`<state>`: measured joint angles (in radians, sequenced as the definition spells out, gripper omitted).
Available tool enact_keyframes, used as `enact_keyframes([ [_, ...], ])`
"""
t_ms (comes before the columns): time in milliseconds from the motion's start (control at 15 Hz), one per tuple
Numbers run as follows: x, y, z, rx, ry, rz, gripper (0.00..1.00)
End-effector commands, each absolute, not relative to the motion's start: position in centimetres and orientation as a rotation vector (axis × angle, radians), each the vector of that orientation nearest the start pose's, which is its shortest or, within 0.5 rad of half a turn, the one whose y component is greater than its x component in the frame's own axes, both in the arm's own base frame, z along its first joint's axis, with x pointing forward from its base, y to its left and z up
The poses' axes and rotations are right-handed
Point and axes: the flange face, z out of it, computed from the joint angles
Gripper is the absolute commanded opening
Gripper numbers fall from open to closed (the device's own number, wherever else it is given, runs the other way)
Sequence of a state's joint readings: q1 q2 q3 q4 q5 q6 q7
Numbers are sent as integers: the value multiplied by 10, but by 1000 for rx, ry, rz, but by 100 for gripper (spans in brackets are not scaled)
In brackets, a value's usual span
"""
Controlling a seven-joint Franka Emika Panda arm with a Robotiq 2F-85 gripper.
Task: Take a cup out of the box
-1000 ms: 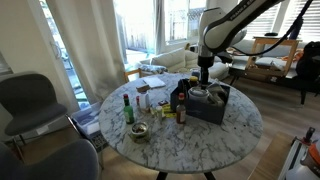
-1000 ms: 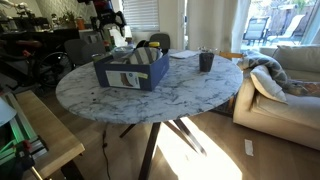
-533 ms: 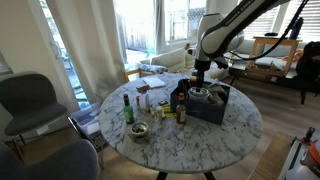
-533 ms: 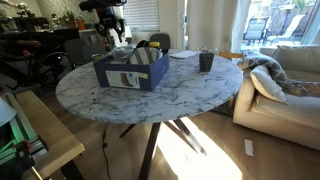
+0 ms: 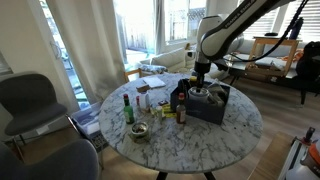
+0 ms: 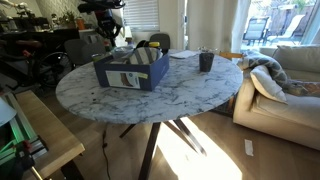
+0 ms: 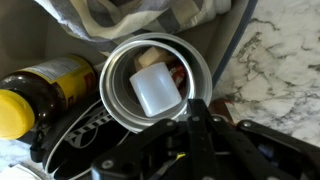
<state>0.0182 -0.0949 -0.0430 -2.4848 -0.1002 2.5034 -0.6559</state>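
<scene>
In the wrist view I look straight down into the pale grey cup (image 7: 118,92), which stands inside the dark box (image 7: 238,35). My gripper (image 7: 180,102) comes in from the bottom and is shut over the cup's near rim. A dark finger (image 7: 193,118) lies outside the wall, and a pale pad-like piece shows inside the cup. In both exterior views the gripper (image 5: 200,78) (image 6: 112,38) reaches down into the box (image 5: 214,106) (image 6: 130,72) on the round marble table (image 5: 170,135), and the cup shows beneath it in the first, while the box walls hide the cup in the second.
Beside the cup in the box lie a dark bottle with a yellow cap (image 7: 45,88) and a crumpled striped cloth (image 7: 130,18). On the table near the box stand a dark bottle (image 5: 180,101), a green bottle (image 5: 128,108) and a small bowl (image 5: 140,131). A dark cup (image 6: 205,61) stands apart.
The gripper has gone from open to shut around the cup's rim. The arm has sunk slightly into the box; nothing else has moved.
</scene>
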Motion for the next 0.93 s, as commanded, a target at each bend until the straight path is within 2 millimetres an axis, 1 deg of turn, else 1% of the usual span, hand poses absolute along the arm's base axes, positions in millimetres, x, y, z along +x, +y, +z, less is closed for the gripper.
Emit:
enact_keyframes([
  [0,469,-14,324,-3028,-1129,-100,10],
  [67,468,-14,323,-3031,-1128,-99,16],
  [133,468,-14,323,-3033,-1127,-100,25],
  [267,466,-13,324,-3032,-1131,-106,35],
  [333,466,-13,325,-3034,-1130,-112,43],
  [467,466,-14,324,-3036,-1125,-107,33],
  [533,467,-15,323,-3034,-1123,-104,36],
  [600,468,-16,322,-3036,-1117,-102,31],
  [667,469,-18,319,-3036,-1111,-98,32],
  [733,470,-20,318,-3036,-1107,-97,29],
  [867,473,-24,314,-3040,-1095,-89,27],
])
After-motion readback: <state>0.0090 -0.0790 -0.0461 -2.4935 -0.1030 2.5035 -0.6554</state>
